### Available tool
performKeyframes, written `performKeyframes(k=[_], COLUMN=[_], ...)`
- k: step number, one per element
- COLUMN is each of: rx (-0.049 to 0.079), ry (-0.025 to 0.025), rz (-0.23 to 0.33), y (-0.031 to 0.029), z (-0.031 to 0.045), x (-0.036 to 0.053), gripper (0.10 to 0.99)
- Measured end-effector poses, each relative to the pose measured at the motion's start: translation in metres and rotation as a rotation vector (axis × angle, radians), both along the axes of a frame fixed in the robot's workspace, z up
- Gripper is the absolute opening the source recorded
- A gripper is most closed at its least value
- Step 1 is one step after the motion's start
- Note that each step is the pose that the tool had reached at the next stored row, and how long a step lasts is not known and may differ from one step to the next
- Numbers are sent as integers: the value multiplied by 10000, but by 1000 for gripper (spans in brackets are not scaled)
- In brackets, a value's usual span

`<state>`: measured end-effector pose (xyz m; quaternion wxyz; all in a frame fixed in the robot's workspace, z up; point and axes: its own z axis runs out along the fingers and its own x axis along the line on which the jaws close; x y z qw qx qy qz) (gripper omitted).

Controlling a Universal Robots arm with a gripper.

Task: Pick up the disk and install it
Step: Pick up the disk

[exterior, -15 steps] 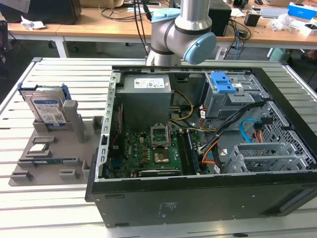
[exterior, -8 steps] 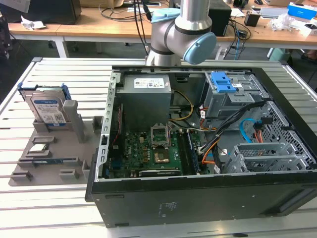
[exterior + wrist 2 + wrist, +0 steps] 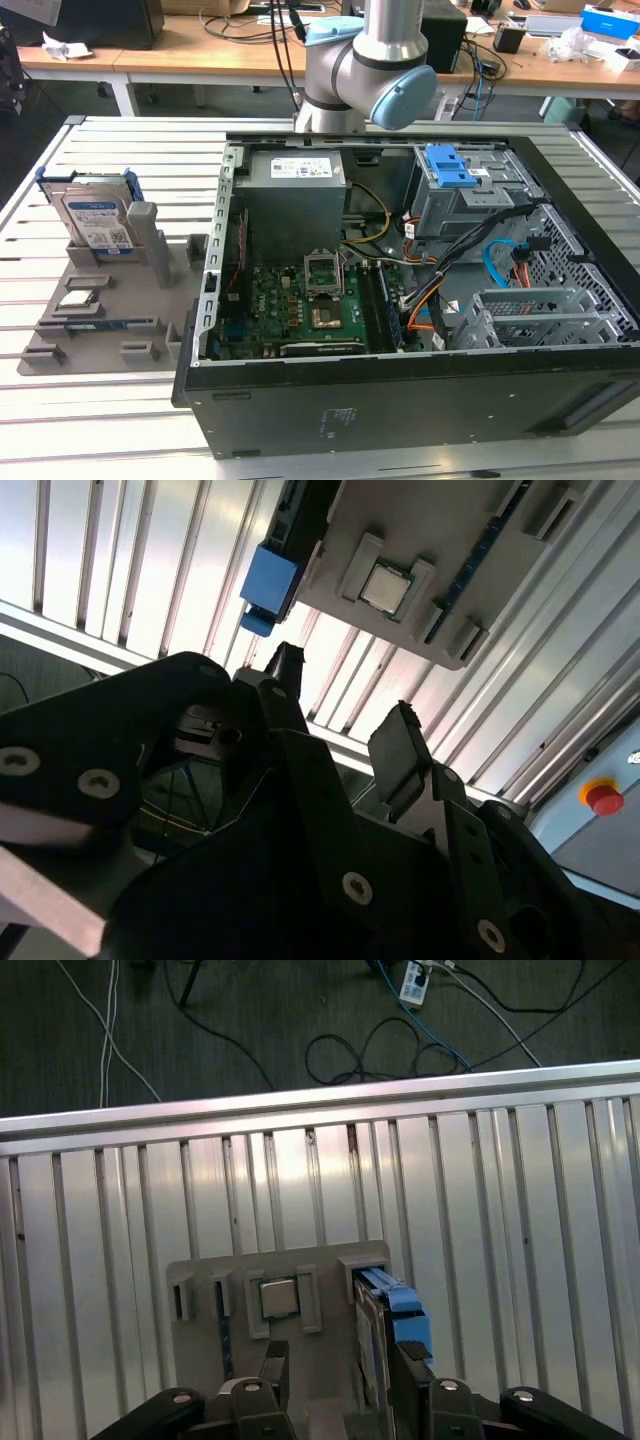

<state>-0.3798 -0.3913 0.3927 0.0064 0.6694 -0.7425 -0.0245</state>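
Observation:
The disk [image 3: 98, 215] is a silver drive with a white-and-blue label in a blue carrier. It stands on edge in a grey holder [image 3: 110, 300] on the table, at the exterior view's left. In both wrist views my gripper [image 3: 340, 1385] [image 3: 345, 715] hangs well above that holder. Its two dark fingers [image 3: 405, 1375] are spread apart with nothing between them. The blue end of the disk [image 3: 392, 1310] [image 3: 268, 585] sits just beyond one fingertip. The arm [image 3: 370, 60] rises behind the computer case.
An open computer case [image 3: 400, 400] takes up the table's middle and right, with a grey drive cage and blue latch [image 3: 455, 175] inside. A small square processor chip [image 3: 279, 1298] [image 3: 383, 587] lies in the holder. A red button [image 3: 604, 797] sits off the table.

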Motion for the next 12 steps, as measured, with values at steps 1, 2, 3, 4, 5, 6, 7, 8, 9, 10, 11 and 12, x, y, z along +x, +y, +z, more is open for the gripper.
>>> performKeyframes(k=[1,2,3,4,5,6,7,8,9,10,11,12], rx=[1,0,0,0,0,0,-1,-1,0,0,1,0], ry=[0,1,0,0,0,1,2,1,0,0,0,1], rz=[-2,0,0,0,0,0,0,-1,0,0,1,0], y=[12,37,67,90,104,151,172,194,232,257,273,300], z=[0,0,0,0,0,0,1,1,0,0,0,1], x=[0,0,0,0,0,0,0,-1,0,0,0,0], gripper=[541,541,541,541,541,541,541,541,541,541,541,541])
